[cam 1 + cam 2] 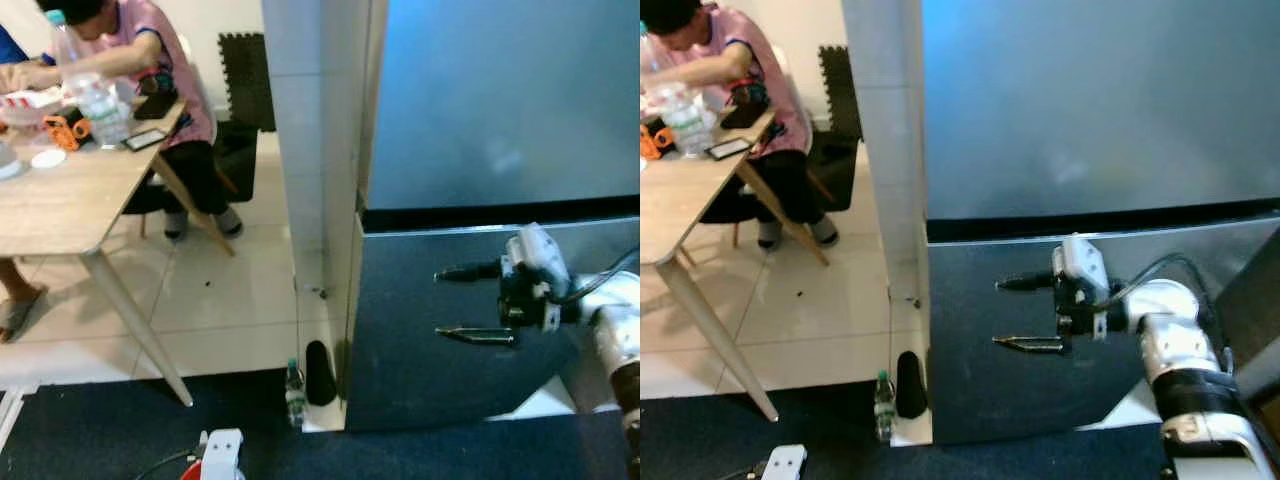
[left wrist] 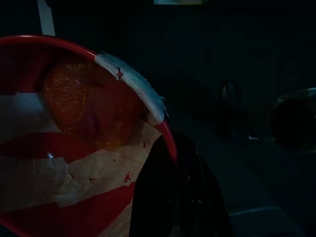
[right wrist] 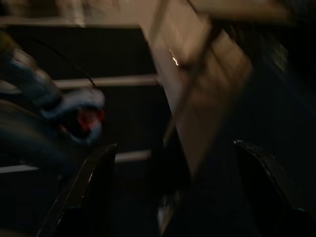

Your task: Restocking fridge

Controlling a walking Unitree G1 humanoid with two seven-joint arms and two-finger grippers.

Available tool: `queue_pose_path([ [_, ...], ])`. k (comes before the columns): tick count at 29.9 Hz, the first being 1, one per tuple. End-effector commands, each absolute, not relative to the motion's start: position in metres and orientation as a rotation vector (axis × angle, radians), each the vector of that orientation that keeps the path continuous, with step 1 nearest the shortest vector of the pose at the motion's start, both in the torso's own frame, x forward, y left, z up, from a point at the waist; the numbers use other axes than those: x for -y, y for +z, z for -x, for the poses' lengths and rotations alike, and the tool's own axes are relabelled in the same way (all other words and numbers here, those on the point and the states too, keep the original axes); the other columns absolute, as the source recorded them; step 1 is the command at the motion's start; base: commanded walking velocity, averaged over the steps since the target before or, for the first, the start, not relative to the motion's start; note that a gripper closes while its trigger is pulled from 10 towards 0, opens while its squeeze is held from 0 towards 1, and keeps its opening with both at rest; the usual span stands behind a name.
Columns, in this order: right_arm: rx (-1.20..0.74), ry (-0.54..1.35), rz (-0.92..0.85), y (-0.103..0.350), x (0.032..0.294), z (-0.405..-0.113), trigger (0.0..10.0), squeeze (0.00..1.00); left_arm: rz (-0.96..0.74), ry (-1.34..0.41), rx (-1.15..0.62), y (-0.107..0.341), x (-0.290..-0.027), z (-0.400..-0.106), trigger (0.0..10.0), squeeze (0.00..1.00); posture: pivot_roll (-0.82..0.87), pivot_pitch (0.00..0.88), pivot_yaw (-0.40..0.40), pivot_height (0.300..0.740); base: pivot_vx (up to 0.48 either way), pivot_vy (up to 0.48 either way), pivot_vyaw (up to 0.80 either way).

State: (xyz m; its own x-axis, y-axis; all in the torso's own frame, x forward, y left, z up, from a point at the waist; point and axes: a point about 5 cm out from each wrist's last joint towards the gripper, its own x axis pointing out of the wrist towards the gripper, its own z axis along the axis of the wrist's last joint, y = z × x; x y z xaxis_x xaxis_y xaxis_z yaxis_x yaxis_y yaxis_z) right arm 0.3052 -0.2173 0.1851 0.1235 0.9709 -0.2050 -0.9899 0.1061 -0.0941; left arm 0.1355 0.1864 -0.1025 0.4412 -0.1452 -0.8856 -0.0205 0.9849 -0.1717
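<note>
Pale floor tiles run up to the fridge (image 1: 1090,110), its lower door (image 1: 980,330) dark and glossy. Right claw (image 1: 1025,313) hangs spread wide in front of that door, fingers pointing toward its left edge, so it's the nearer arm for a pull. Left claw (image 2: 177,197) pinches a red bowl (image 2: 74,197) with an orange fruit (image 2: 84,108), low beside the fridge.

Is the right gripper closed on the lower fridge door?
No: the right gripper is open, its two fingers spread apart in front of the lower fridge door.
</note>
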Motion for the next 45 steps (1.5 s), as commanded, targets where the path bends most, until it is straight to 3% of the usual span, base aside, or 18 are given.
queue_pose_path([
  [1, -0.065, 1.490, 0.222, 0.192, 0.211, -0.303, 10.0, 1.00, 0.160, -0.080, -1.131, -0.104, -0.190, -0.130, 10.0, 0.00, -0.05, 0.000, 0.002, 0.740, 0.000, 0.000, 0.00],
  [3, 0.037, 1.479, 0.281, 0.210, 0.203, -0.308, 10.0, 1.00, 0.161, -0.083, -1.133, -0.104, -0.189, -0.129, 10.0, 0.00, -0.05, 0.000, 0.003, 0.740, 0.000, 0.000, 0.00],
  [7, 0.055, 1.467, 0.377, 0.218, 0.194, -0.313, 10.0, 0.99, 0.158, -0.088, -1.135, -0.104, -0.189, -0.129, 10.0, 0.00, -0.05, 0.000, 0.002, 0.740, 0.000, 0.000, 0.00],
  [8, 0.044, 1.461, 0.397, 0.219, 0.190, -0.314, 10.0, 0.56, 0.158, -0.088, -1.136, -0.104, -0.189, -0.129, 10.0, 0.00, -0.05, 0.000, 0.000, 0.740, 0.000, 0.000, 0.00],
  [9, 0.025, 1.463, 0.426, 0.219, 0.187, -0.315, 10.0, 0.05, 0.157, -0.089, -1.136, -0.104, -0.189, -0.129, 10.0, 0.00, -0.05, 0.000, 0.000, 0.740, 0.000, 0.000, 0.00],
  [10, -0.009, 1.468, 0.457, 0.216, 0.183, -0.314, 10.0, 0.00, 0.157, -0.089, -1.136, -0.104, -0.189, -0.129, 10.0, 0.00, -0.04, 0.000, -0.005, 0.740, 0.000, 0.000, 0.00],
  [19, -0.063, 1.364, 0.645, 0.215, 0.166, -0.328, 10.0, 0.00, 0.160, -0.093, -1.134, -0.104, -0.187, -0.129, 10.0, 0.00, -0.04, 0.000, -0.003, 0.740, 0.000, 0.000, 0.00],
  [30, -0.127, 1.292, 0.763, 0.213, 0.169, -0.334, 10.0, 0.00, 0.164, -0.091, -1.137, -0.105, -0.186, -0.129, 10.0, 0.00, -0.04, 0.000, -0.006, 0.740, 0.000, 0.000, 0.00],
  [33, -0.211, 1.203, 0.877, 0.203, 0.174, -0.341, 10.0, 0.00, 0.167, -0.093, -1.140, -0.105, -0.185, -0.128, 10.0, 0.00, -0.04, 0.000, -0.006, 0.740, 0.000, 0.000, 0.00],
  [39, -0.056, 1.237, 0.746, 0.223, 0.164, -0.341, 10.0, 0.00, 0.166, -0.098, -1.143, -0.106, -0.184, -0.127, 10.0, 0.00, -0.04, 0.000, -0.008, 0.740, 0.000, 0.000, 0.00],
  [45, -0.028, 1.177, 0.763, 0.227, 0.166, -0.347, 10.0, 0.00, 0.166, -0.099, -1.144, -0.106, -0.182, -0.127, 10.0, 0.00, -0.04, 0.000, -0.008, 0.740, 0.000, 0.000, 0.00],
])
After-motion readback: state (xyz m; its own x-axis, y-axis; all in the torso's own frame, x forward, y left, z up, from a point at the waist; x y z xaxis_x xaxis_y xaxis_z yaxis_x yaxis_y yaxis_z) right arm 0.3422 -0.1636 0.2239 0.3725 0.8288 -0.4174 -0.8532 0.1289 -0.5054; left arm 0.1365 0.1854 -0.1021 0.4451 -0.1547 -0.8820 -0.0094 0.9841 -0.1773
